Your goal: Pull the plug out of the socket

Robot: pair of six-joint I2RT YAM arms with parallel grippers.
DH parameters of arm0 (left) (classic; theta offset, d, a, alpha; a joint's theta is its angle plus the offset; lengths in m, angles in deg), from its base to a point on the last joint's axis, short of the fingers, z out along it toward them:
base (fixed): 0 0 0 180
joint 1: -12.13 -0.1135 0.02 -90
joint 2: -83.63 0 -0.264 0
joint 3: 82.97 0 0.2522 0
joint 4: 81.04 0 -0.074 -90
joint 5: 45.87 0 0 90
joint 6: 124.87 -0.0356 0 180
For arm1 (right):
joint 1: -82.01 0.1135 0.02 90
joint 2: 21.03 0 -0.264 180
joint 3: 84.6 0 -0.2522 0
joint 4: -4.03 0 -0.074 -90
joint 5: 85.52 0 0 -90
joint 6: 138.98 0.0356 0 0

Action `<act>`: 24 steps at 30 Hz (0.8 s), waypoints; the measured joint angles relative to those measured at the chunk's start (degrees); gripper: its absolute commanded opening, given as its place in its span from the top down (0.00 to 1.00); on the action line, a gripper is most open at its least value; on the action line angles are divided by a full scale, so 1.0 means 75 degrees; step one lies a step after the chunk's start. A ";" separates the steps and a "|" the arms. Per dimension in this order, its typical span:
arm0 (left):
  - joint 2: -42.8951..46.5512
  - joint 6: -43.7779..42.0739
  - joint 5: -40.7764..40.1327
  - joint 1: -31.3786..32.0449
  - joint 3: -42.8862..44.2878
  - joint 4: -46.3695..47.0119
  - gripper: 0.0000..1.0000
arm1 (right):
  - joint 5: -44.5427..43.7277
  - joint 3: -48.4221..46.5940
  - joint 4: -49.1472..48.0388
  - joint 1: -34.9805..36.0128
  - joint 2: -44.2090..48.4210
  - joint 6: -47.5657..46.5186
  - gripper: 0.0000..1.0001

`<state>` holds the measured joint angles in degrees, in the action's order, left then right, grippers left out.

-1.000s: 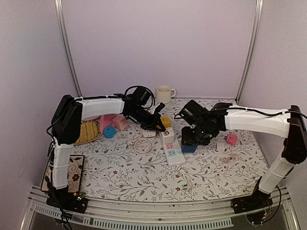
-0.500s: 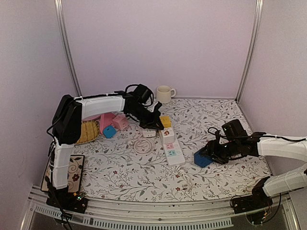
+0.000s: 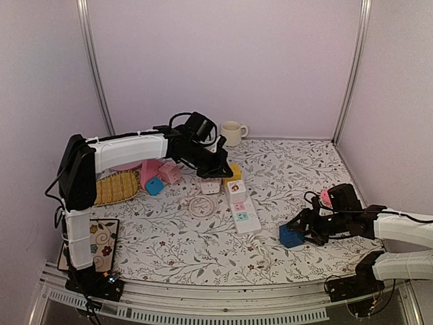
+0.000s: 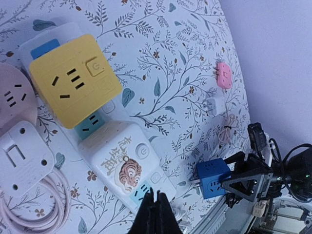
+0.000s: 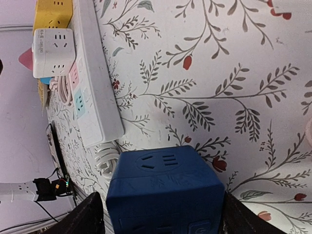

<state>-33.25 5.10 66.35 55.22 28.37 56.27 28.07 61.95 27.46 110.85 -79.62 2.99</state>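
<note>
Ok, status: the plug, the blue cube adapter (image 5: 165, 190), is off the socket. It sits on the floral table (image 3: 169, 244) at the right, near the front edge and a short way from the white power strip (image 3: 242, 208).

Right gripper (image 5: 165, 217) brackets the cube, one finger on each side. The wrist view shows both fingers right at the cube's walls with no clear gap, so I can't tell whether it's clamped or just let go.

Left gripper (image 4: 156, 204) is fully closed and holds nothing. Its tips are over the strip, beside the white tiger cube (image 4: 119, 158). The yellow cube (image 4: 73, 85) is plugged in further up the strip. I can't tell whether the tips touch the strip.

Risks from here, my read:
- If the right fingers catch on the cube when the arm retreats, the cube gets dragged or tipped. It's close enough to the front edge that a shove could push it off.
- The strip's bundled cord (image 3: 260, 254) lies between strip and cube. A low sideways move by the right arm could snag it and yank the strip.
- If the left arm drops or sweeps with its closed tips this close, it can skid the strip or knock the tiger cube loose.

Suggest opening the right wide, then lifting straight up.
</note>
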 measured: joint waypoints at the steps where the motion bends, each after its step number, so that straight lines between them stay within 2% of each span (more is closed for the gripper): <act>1: 0.0032 0.0038 -0.0052 0.0006 -0.0029 0.0012 1.00 | -0.0090 -0.0009 0.0111 0.0000 0.0085 0.0015 0.12; 4: 0.0052 0.0093 -0.0160 0.0006 -0.0064 0.0096 1.00 | -0.0469 -0.0157 0.0612 -0.0006 0.0227 -0.0032 0.07; 14: 0.0513 0.0090 -0.0361 0.0006 -0.0694 0.0184 0.99 | -0.1728 -0.1574 0.2043 -0.0003 0.0006 -0.0367 0.07; 20: 0.1271 0.0265 -0.0495 0.0006 -0.1614 0.0632 0.98 | -0.2244 -0.2798 0.2532 0.0058 -0.0871 -0.1087 0.07; 24: 0.1661 0.0414 -0.0673 0.0006 -0.2174 0.0828 0.97 | -0.2617 -0.3995 0.2626 0.0402 -0.1883 -0.1565 0.06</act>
<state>-20.79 8.20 61.30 55.26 12.07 62.48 8.44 31.99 47.15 113.87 -93.74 -8.75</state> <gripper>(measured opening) 0.026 0.934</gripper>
